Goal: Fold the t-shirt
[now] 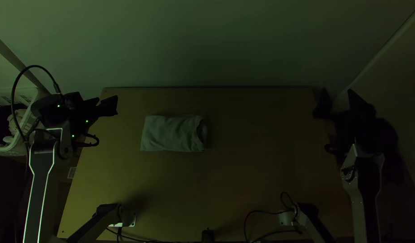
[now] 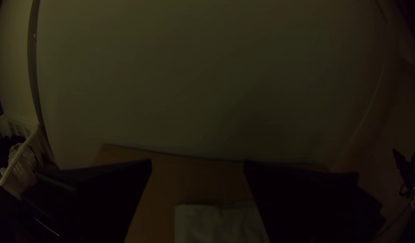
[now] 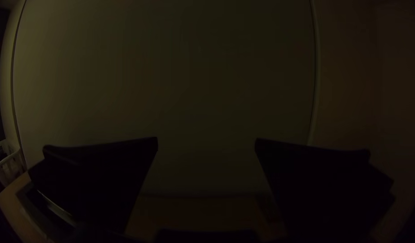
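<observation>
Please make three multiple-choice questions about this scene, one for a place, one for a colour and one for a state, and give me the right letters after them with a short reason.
1. Where on the table does the folded t-shirt lie?
A) On its right half
B) On its left half
C) Hanging over its near edge

2. What colour is the laundry basket?
A) Red
B) Black
C) White

3. How is the left end effector?
A) Open
B) Shut on nothing
C) Shut on the t-shirt

Key:
1: B, the top view shows the cloth left of the table's middle.
2: C, its pale rim stands out against the dark surroundings in the top view.
3: A, the left wrist view shows its two fingers well apart.
</observation>
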{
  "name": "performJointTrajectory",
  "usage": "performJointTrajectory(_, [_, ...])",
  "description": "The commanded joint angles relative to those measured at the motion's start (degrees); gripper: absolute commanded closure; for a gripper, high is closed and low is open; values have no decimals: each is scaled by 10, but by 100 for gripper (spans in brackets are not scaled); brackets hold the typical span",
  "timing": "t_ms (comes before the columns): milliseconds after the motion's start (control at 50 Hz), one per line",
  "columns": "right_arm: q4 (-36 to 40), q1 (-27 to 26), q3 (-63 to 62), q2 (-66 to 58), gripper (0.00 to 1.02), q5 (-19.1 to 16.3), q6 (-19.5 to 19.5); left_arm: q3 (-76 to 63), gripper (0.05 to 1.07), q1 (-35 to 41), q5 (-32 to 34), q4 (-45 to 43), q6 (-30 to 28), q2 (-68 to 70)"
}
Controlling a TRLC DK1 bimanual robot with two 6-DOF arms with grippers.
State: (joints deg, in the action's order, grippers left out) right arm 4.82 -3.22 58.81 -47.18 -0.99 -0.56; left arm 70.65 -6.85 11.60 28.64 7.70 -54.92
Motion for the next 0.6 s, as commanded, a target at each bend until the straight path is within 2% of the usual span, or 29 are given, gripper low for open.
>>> performJointTrajectory(0, [-29,6,-36,38,3,5,-10,-83,9,-32,7,-58,-7,82])
performJointTrajectory(140, [-51,0,-74,77,3,10,-9,-193,10,-54,4,-171,20,185])
performJointTrajectory(320, [-100,-4,-148,147,3,11,-12,-299,10,-64,-5,-226,26,297])
performJointTrajectory(460, [-197,-10,-246,235,3,11,-22,-387,10,-69,-26,-305,35,378])
performJointTrajectory(580, [-204,-7,-295,289,3,10,-29,-447,11,-70,-49,-354,35,430])
